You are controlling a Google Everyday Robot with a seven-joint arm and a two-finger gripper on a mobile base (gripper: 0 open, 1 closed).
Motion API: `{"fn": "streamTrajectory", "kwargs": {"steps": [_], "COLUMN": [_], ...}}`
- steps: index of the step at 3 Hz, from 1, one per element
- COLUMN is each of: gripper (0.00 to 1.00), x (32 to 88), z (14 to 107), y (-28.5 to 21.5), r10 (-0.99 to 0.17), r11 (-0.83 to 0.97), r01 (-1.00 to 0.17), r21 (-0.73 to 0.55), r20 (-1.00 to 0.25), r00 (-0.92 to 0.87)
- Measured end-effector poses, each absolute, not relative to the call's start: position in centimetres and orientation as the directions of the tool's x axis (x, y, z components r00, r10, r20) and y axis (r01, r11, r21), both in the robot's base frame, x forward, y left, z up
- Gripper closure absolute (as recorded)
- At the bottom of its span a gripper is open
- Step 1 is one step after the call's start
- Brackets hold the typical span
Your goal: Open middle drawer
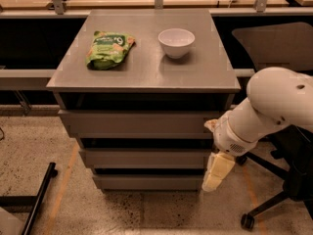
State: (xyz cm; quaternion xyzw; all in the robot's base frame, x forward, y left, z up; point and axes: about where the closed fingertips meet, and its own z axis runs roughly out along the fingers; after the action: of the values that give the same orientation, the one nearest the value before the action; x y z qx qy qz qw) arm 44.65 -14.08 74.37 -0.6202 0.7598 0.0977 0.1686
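The middle drawer (144, 158) is a plain grey handleless front, the second of three on the grey cabinet, and it sits closed. My gripper (213, 181) is cream-coloured and hangs pointing down from the white arm (274, 106). It is in front of the cabinet's lower right corner, by the right ends of the middle and bottom fronts. I cannot tell whether it touches the middle drawer.
The top drawer (137, 124) and bottom drawer (146, 182) are closed. A green snack bag (109, 48) and a white bowl (176, 42) sit on the cabinet top (146, 77). An office chair base (274, 199) stands at the right. A black metal leg (39, 195) lies on the floor at the left.
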Motion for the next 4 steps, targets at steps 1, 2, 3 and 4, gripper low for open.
{"fn": "streamTrajectory", "kwargs": {"steps": [1, 2, 3, 4], "gripper": [0.00, 0.00, 0.00, 0.00], "x": [45.1, 46.2, 47.4, 48.9], "z": [69.8, 65.5, 61.6, 58.4], "y": [-14.3, -14.5, -14.8, -15.0], "r10": [-0.920, -0.914, -0.906, -0.891], "r11": [0.213, 0.225, 0.235, 0.255], "r01": [-0.977, -0.974, -0.972, -0.965], "r21": [-0.026, -0.009, 0.003, 0.055], "r20": [-0.343, -0.348, -0.361, -0.375], "r00": [-0.192, -0.208, -0.220, -0.257]}}
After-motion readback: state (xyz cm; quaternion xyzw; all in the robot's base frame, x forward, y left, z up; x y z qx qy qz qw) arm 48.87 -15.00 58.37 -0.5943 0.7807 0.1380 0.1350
